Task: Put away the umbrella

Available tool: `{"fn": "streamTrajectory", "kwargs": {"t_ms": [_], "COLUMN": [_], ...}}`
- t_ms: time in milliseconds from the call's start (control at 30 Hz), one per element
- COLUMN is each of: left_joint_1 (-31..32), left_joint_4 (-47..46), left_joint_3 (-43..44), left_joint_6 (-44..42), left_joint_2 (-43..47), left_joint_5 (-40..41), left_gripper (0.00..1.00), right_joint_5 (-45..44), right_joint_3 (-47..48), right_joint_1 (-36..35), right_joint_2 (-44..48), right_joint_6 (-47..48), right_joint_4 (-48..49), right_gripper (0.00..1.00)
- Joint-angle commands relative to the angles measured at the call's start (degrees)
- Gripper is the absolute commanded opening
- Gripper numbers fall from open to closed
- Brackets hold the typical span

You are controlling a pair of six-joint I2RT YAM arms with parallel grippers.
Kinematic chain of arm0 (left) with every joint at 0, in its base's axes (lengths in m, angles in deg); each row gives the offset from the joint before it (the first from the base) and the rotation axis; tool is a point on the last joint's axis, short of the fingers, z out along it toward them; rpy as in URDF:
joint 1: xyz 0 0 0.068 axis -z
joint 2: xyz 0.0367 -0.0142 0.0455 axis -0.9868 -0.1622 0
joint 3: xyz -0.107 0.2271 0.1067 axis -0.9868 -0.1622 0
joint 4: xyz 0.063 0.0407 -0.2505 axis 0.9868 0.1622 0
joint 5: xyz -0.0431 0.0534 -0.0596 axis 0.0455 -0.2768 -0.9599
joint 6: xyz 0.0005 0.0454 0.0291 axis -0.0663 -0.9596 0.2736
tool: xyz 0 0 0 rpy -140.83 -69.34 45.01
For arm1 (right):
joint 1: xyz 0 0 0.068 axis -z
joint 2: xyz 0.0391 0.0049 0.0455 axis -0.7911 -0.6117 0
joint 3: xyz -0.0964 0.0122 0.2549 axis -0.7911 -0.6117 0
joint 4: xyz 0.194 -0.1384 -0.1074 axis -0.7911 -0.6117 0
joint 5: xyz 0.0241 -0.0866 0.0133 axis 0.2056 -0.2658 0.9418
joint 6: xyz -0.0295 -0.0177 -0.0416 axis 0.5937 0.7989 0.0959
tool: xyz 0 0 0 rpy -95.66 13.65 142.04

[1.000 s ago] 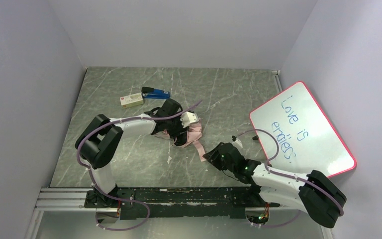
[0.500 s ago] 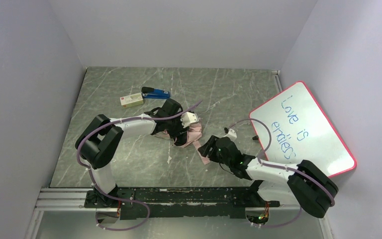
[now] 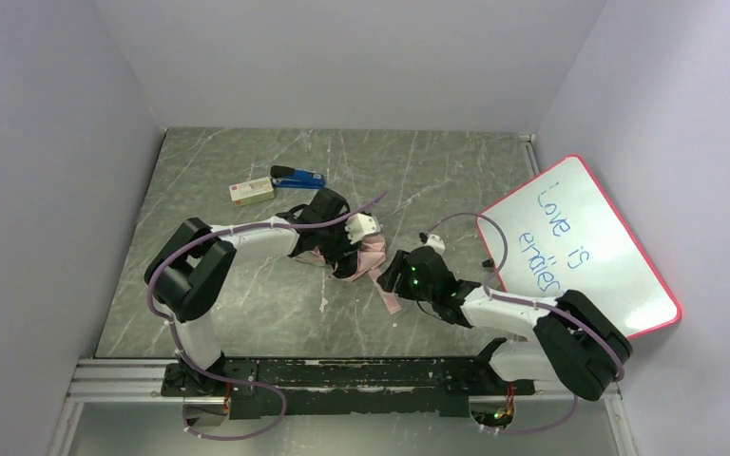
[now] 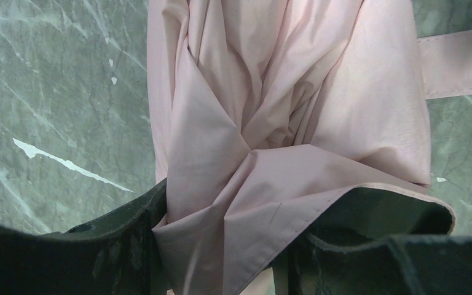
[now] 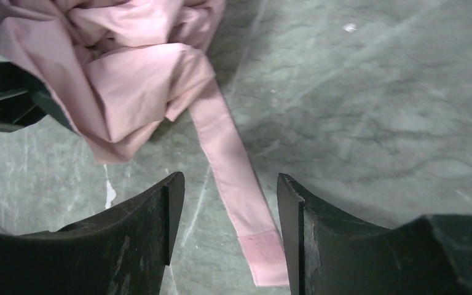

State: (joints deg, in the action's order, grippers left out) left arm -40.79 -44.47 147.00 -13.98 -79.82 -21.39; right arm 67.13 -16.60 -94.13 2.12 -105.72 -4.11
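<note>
1. One grey marble table; the umbrella lies mid-table, a crumpled pale pink bundle of thin fabric.
2. You should expect it to be light, limp and slippery, so grip bunched cloth, never a single loose fold.
3. Left gripper: fingers clamped on a gather of canopy.
4. Right gripper: fingers wide, either side of the strap, which lies flat. Pinch there.
</note>
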Motion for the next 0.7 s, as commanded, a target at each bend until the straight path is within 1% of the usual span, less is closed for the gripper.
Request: {"fn": "streamTrajectory", "kwargs": {"t_ms": [0,100,233,300,400,667], "left_joint_1": [-0.42,-0.42,-0.42,-0.42,-0.33,-0.28], "left_joint_4": [5.92,5.84,6.01,6.08,6.36,6.54], "left_joint_3": [-1.85,-1.98,-1.69,-1.57,-1.00,-1.04], "left_joint_6": [-1.37,-1.43,-1.54,-1.54,-1.37,-1.37], "left_joint_2": [-4.69,-4.79,-5.04,-5.24,-5.58,-5.68], "left_joint_5": [6.82,6.83,6.86,6.88,6.87,7.02], "left_gripper": [0.05,0.05,0.05,0.05,0.05,0.05], "right_joint_5": [-7.13,-7.04,-3.34,0.08,3.55,7.55], "right_joint_3": [1.57,0.85,2.17,2.16,0.75,0.85], "right_joint_1": [0.25,0.11,0.11,0.17,0.21,0.32], "right_joint_2": [3.98,7.70,7.10,5.53,2.97,-6.66], "right_joint_6": [-7.25,-10.38,-10.91,-10.67,-11.44,-13.35], "right_joint_4": [-24.32,-28.06,-31.85,-30.64,-26.20,-15.76], "right_gripper": [0.61,0.58,0.58,0.58,0.58,0.60]}}
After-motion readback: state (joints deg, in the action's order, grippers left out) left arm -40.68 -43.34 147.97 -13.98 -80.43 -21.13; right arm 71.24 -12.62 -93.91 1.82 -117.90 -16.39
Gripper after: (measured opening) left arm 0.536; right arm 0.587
